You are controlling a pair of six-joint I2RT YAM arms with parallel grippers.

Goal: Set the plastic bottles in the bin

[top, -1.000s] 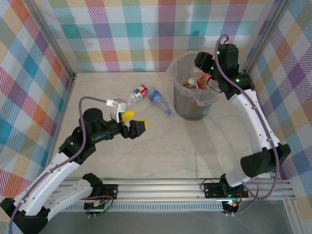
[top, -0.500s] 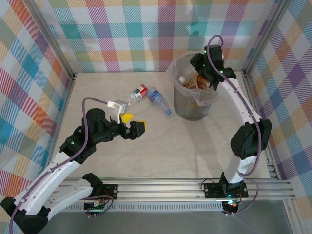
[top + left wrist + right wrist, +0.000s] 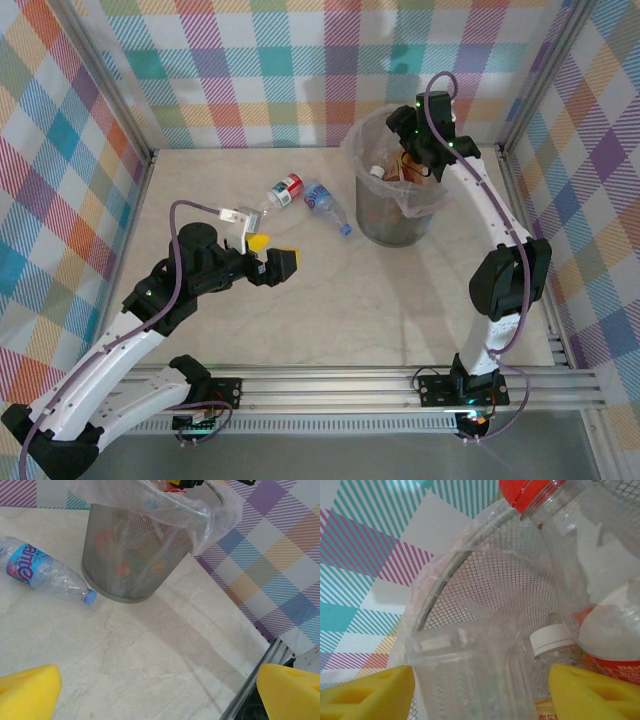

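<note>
While my left gripper [image 3: 271, 252] hangs over the left half of the pale marbled table [image 3: 380, 310], its yellow-padded fingers are spread wide with nothing between them. Beyond it, toward the back edge, a small clear plastic bottle with a red label [image 3: 284, 190] lies on its side. Just to its right lies a clear plastic bottle with a blue label and blue cap [image 3: 326, 206], whose cap end almost reaches the foot of the tall round grey mesh bin [image 3: 392, 222]. The bin stands near the back right corner, lined with a clear bag. My right gripper [image 3: 480, 692] is over the bin's mouth, pads wide apart and gripping nothing. Below it lie a red-capped clear bottle [image 3: 580, 545] and a white-capped bottle [image 3: 550, 641]
</note>
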